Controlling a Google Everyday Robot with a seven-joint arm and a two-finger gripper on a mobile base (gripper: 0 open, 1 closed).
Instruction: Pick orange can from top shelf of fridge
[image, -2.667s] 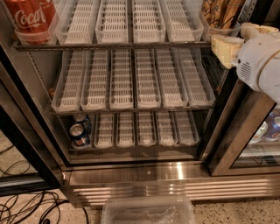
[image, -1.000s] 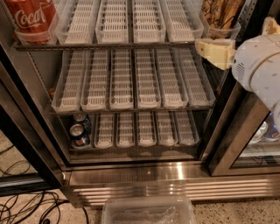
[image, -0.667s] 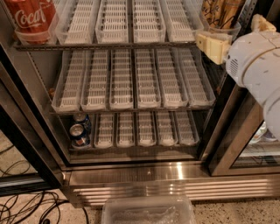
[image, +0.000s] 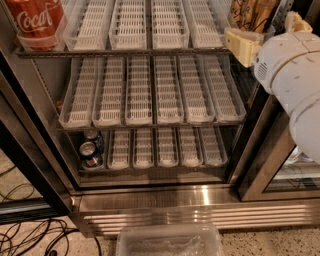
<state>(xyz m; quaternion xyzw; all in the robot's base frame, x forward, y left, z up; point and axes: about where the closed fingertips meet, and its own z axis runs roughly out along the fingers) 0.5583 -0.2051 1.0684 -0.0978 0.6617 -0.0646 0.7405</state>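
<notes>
1. Camera view, progress: the fridge (image: 200, 197) stands open and the gripper (image: 271, 33) is up at the right end of the top shelf (image: 125, 51), right in front of the orange can (image: 251, 12). The reach looks nearly done. The grasp, the lift and the withdrawal are not yet done, since the can stands upright in its lane on the shelf.
2. Jaws: they are spread wide and hold nothing. One cream pad (image: 243, 46) shows low beside the white wrist, the other higher on the far side of it.
3. Can against jaws: it sits just beyond and above the lower pad, close to it, on that side of the gap. Whether its body is already between the pads I cannot tell, and its top is cut off by the frame edge.
4. Others: the Coca-Cola can (image: 36, 20) is far across the shelf from the jaws. The blue cans (image: 91, 152) are well below them, on the bottom rack.
</notes>
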